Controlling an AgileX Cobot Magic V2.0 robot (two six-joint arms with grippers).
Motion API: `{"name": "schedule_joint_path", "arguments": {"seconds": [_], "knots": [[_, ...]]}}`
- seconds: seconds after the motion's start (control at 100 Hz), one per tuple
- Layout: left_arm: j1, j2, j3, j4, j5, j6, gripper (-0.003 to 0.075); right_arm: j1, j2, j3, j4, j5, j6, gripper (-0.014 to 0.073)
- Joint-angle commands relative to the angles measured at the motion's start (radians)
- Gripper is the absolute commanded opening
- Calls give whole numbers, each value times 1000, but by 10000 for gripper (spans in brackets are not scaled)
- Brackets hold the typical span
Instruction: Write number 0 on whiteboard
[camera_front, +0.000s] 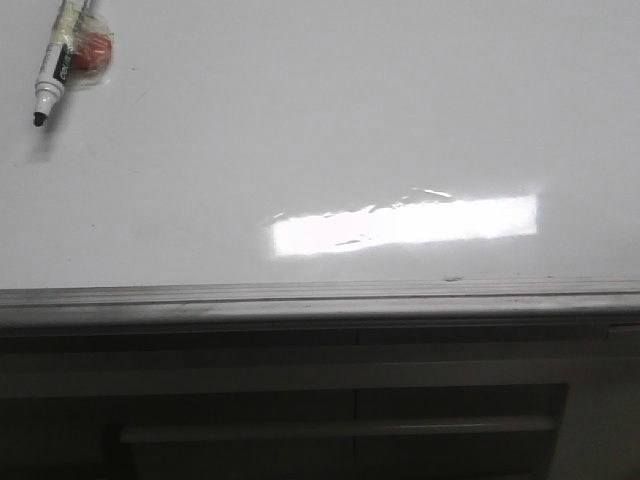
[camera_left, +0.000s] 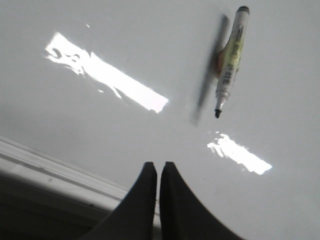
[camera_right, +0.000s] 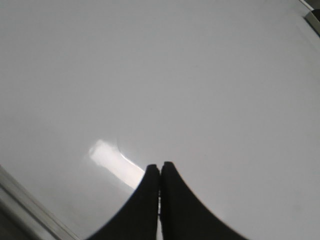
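The whiteboard is a glossy white board with a grey rail edge and a bright rectangular glare. No number 0 shows on it. An uncapped white marker with a black tip lies at the board's far left, on a small clear holder with a red part. It also shows in the left wrist view. My left gripper is shut and empty, over the board near the rail, apart from the marker. My right gripper is shut and empty over bare board. Neither gripper shows in the front view.
A dark panelled cabinet front with a long handle stands below the rail. The board's rail also shows in the left wrist view and the right wrist view. A dark corner marks the board's far edge.
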Motion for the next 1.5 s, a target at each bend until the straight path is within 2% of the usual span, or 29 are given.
{"name": "schedule_joint_path", "arguments": {"seconds": [0.0,0.08,0.15,0.27,0.33,0.41,0.46,0.52,0.59,0.7,0.77,0.83,0.95,1.06,1.2,1.49], "knots": [[-1,-29,33,-136,-50,-10,-20,-5,-17,11,213,-67,122,-57],[-1,-29,33,-138,-65,-10,-20,-5,-15,11,508,-56,182,-57],[-1,-29,31,-143,-67,-10,-20,-5,-13,7,694,-76,183,-57],[-1,-29,15,-143,-67,16,-20,-5,-13,-29,854,-112,203,-58],[-1,-27,-4,-133,-63,63,-20,-5,-13,-80,854,-53,203,-57],[-1,-11,-56,-102,-45,151,-19,-5,-6,-168,848,136,203,-57],[-1,15,-103,-27,-17,198,-17,-5,8,-236,844,244,195,-46],[-1,60,-176,73,48,252,5,-5,30,-299,841,346,142,12],[-1,139,-267,187,138,322,93,-5,60,-366,841,429,82,134],[-1,293,-399,283,233,414,314,-5,113,-436,841,484,78,356],[-1,394,-478,297,253,452,403,-5,145,-466,841,511,78,428],[-1,485,-542,298,246,451,400,-5,165,-480,841,516,78,433],[-38,649,-651,297,247,448,347,-5,191,-483,841,502,78,433],[-89,797,-731,299,247,441,347,-5,207,-483,841,510,78,433],[-124,960,-805,318,241,358,347,-5,211,-483,841,510,78,433],[-128,1146,-900,315,214,338,347,-5,211,-483,841,516,78,433]]}}
